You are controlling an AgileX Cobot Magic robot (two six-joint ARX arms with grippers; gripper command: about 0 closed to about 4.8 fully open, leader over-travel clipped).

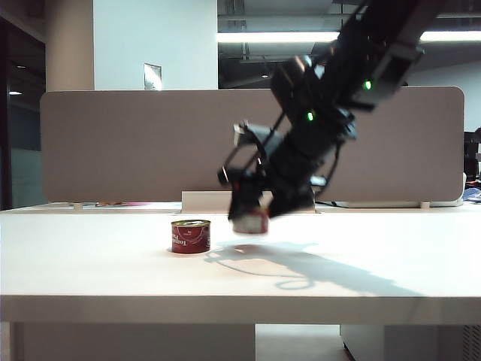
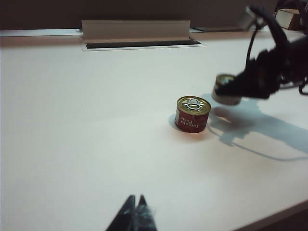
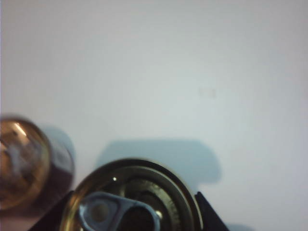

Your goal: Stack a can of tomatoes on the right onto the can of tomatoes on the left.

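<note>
- Currently, the right can of tomatoes is held off the table by the right gripper, whose jaws are pressed against its opposite sides; it hangs just beside and slightly above the left can of tomatoes.
- The left can is seen standing upright on the table, its pull-tab lid facing up and its short axis vertical.
- The carried can appears roughly upright too, lid up, though the exterior view is blurred and a slight tilt cannot be ruled out.
- From the right wrist view, the held can's pull tab is seen between the two dark jaws.
- The left gripper is kept well apart from both cans, its fingertips pressed together on nothing.
- The can is judged rigid and fairly heavy for its size, with smooth metal walls that could slip; a hold across the side wall, at mid-height, is judged best.
- A flat, centred set-down is called for, since the rims are narrow.
</note>
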